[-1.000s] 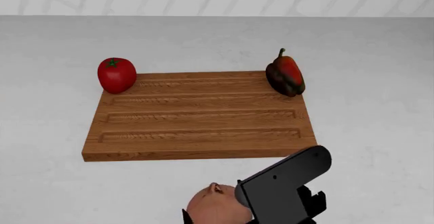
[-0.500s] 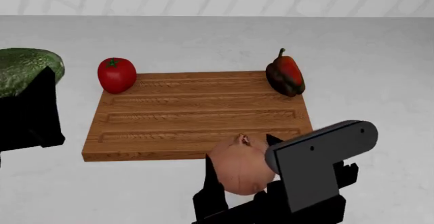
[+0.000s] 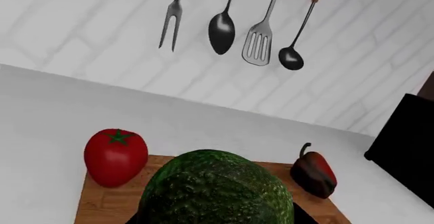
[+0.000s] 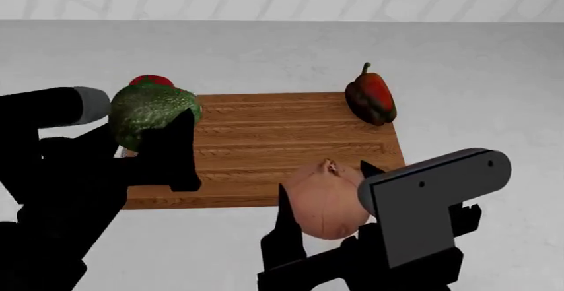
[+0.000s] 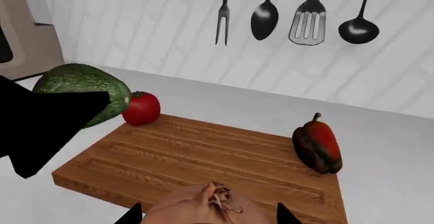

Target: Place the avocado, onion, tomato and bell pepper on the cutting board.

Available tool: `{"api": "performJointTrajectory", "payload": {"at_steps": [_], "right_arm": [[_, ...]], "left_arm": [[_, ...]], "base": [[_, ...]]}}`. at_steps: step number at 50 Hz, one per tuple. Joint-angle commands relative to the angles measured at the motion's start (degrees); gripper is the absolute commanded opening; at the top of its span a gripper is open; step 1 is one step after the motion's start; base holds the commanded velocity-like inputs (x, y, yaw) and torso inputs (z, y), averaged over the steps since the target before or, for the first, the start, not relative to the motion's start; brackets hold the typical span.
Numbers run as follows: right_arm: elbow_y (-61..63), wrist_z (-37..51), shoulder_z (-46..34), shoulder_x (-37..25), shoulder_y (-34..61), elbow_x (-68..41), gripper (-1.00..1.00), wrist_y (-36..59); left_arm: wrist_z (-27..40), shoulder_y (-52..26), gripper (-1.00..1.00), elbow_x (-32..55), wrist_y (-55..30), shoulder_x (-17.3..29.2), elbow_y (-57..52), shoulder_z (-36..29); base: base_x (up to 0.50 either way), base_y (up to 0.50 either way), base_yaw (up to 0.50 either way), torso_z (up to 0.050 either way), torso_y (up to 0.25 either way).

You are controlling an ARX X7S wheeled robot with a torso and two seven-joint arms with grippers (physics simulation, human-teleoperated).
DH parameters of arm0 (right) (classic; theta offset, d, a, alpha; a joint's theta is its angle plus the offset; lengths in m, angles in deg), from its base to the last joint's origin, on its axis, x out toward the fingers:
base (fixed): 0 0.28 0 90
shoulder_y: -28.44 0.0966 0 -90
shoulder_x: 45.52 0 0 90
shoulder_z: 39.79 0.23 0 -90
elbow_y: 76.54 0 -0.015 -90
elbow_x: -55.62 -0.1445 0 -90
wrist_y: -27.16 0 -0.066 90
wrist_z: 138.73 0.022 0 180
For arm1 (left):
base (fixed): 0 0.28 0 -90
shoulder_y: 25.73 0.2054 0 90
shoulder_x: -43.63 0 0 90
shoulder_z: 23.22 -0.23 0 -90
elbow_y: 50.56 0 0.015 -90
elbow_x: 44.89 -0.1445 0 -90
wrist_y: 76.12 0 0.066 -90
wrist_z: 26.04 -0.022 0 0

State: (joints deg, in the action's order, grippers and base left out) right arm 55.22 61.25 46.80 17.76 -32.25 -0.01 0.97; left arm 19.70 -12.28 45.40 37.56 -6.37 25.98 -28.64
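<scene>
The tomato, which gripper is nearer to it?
Left. The left gripper, holding the avocado, is right beside the tomato; the right gripper, holding the onion, is at the cutting board's opposite near edge.

Both arms raised, each claw loaded.
The left claw (image 4: 150, 136) grips the avocado (image 4: 150, 111) between its dark fingers; the right claw (image 4: 324, 205) is clamped around the onion (image 4: 324, 202), fingers pointing upward.

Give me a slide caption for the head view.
Both grippers carry produce toward the cutting board: avocado left, onion right.
</scene>
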Motion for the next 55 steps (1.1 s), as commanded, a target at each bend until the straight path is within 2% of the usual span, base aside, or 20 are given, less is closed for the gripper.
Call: {"api": "performJointTrajectory", "payload": {"at_steps": [1,7,22,48,49,55], "right_arm": [[0.68,-0.75,-0.01,-0.43,-0.73,1.15,-1.0,-0.5],[0.11,-1.28,-0.88,-0.4,-1.13,1.87,-1.0,-1.28],[-0.59,-1.65,-1.54,-0.6,-1.62,2.45,-1.0,-2.45],[-1.83,-2.53,-3.15,-0.65,-2.14,3.55,-1.0,-4.46],[-1.83,-2.53,-3.15,-0.65,-2.14,3.55,-1.0,-4.46],[-1.59,-2.34,-2.97,-0.67,-2.16,3.14,-1.0,-4.55]], "left_arm": [[-4.39,0.53,-1.0,4.75,-2.11,-6.48,9.31,-0.75],[-5.61,1.64,-1.0,5.61,-2.32,-7.27,12.67,-0.83],[-4.44,3.99,-1.0,3.34,-0.91,-5.76,11.29,-1.43],[-5.01,7.47,-1.0,2.36,-0.26,-6.83,14.9,-1.97],[-4.41,7.48,1.0,1.9,-0.16,-6.8,14.82,-2.08],[-3.97,7.24,1.0,1.71,-0.41,-6.95,15.34,-1.96]], "base": [[0.0,0.0,0.0,0.0,0.0],[0.0,0.0,0.0,0.0,0.0],[0.0,0.0,0.0,0.0,0.0],[0.0,0.0,0.0,0.0,0.0],[0.0,0.0,0.0,0.0,0.0],[0.0,0.0,0.0,0.0,0.0]]}}
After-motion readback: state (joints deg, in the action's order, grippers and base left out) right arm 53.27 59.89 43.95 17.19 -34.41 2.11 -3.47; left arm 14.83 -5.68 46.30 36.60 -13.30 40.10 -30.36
